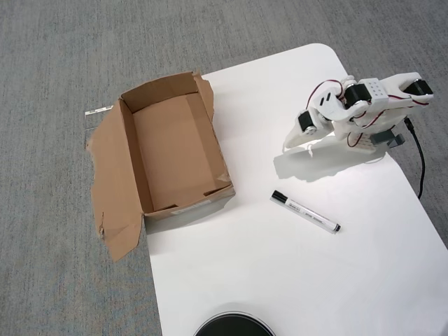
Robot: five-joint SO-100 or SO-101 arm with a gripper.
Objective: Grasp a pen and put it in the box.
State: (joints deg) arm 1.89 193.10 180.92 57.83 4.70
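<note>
One pen (305,211) is recorded lying flat on the white counter (294,280), its black cap pointing toward the box (171,150) and its small black tail end pointing toward the right of the overhead view; it is well apart from the box and untouched. The box, brown cardboard with ragged flaps, is seen at the counter's left edge, partly overhanging the grey carpeted floor (56,56), with one large flap folded outward on its left side. Its interior is seen to be empty. No part of the task is judged to have been completed: the pen has not been grasped, lifted or carried, so the approach, the grasp, the transfer and the release are all left to be done. The arm is observed folded compactly near the counter's upper right corner, with red wiring looped over its white links and a black cable trailing off the right edge. The claw (294,143) is directed down and to the left, its tip close to the counter surface and above the pen in the view, near it but clearly not in contact. Nothing is held in the claw; whether its jaws are parted or closed cannot be told from this angle. A dark round object (233,326) is partly visible at the bottom edge.
</note>
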